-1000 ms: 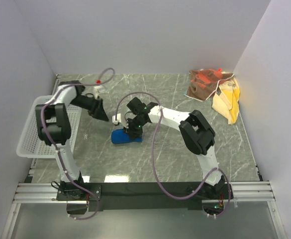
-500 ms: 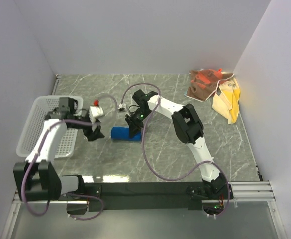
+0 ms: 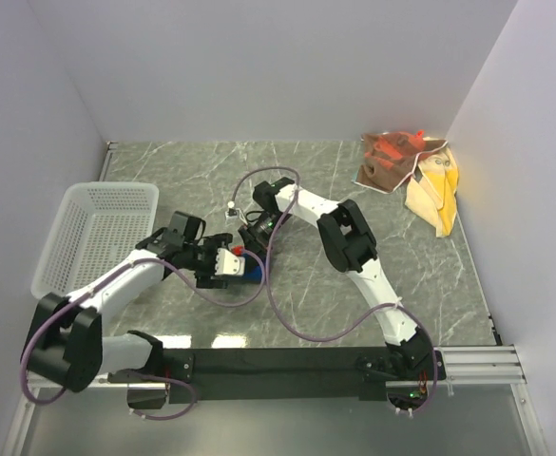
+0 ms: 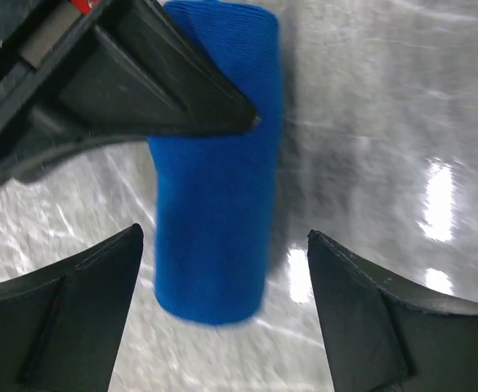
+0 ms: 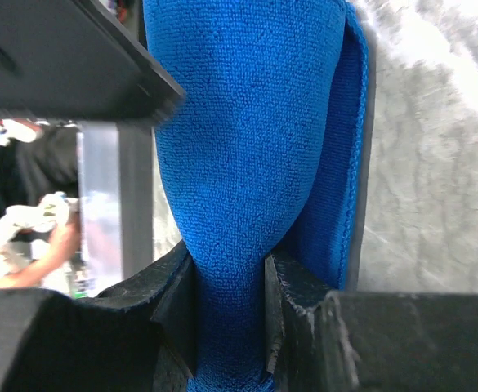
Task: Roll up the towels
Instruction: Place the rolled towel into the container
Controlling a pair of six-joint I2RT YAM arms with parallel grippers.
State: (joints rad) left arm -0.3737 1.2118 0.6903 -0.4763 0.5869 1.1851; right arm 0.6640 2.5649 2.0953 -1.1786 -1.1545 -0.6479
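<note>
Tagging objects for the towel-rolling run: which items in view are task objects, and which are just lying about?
Job:
- blue towel, rolled, pinched by the right gripper
- brown-and-orange towel, heaped far right
- yellow towel, beside it

Lying about:
- white mesh basket, left side

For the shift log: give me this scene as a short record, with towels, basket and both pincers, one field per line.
blue towel: rolled, lying on the table
right pincer: shut on the blue towel
left pincer: open, a finger on each side of the roll, not gripping
patterned towel: unrolled, crumpled at the far right
yellow towel: unrolled, beside it by the right wall
basket: white mesh, at the table's left edge
</note>
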